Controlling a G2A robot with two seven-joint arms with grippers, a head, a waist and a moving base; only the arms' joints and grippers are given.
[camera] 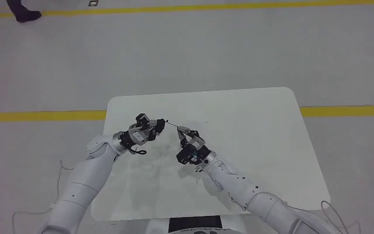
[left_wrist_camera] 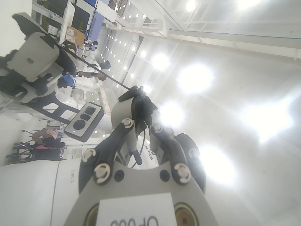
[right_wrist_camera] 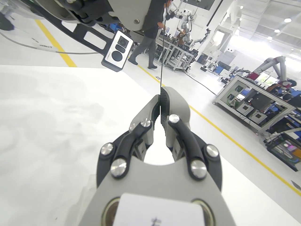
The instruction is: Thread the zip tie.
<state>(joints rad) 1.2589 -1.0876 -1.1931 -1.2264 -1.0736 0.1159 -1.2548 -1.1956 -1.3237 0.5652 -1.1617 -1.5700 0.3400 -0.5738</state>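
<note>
The white table (camera: 263, 146) stands on a grey floor with a yellow line (camera: 47, 115) passing behind it. Both arms are over the middle of the table, and their grippers face each other, close together but apart.

The zip tie (camera: 173, 125) is a thin black strap. It is in the air above the table, stretched straight between the two grippers, and does not touch the surface.

The left gripper (camera: 161, 123) holds one end of it. In the left wrist view its fingers (left_wrist_camera: 122, 109) are pressed together, and the strap (left_wrist_camera: 98, 68) leaves their tips (left_wrist_camera: 137, 94) and runs to the other gripper. Something black and thin also hangs between the fingers nearer to the wrist; it is not possible to say what it is.

The right gripper (camera: 182, 131) holds the other end. In the right wrist view its fingers (right_wrist_camera: 176, 102) are closed, with only the strap between the dark pads at the tips (right_wrist_camera: 160, 98). From there the strap (right_wrist_camera: 161, 71) goes straight away toward the left gripper, which hangs above the table edge.
</note>
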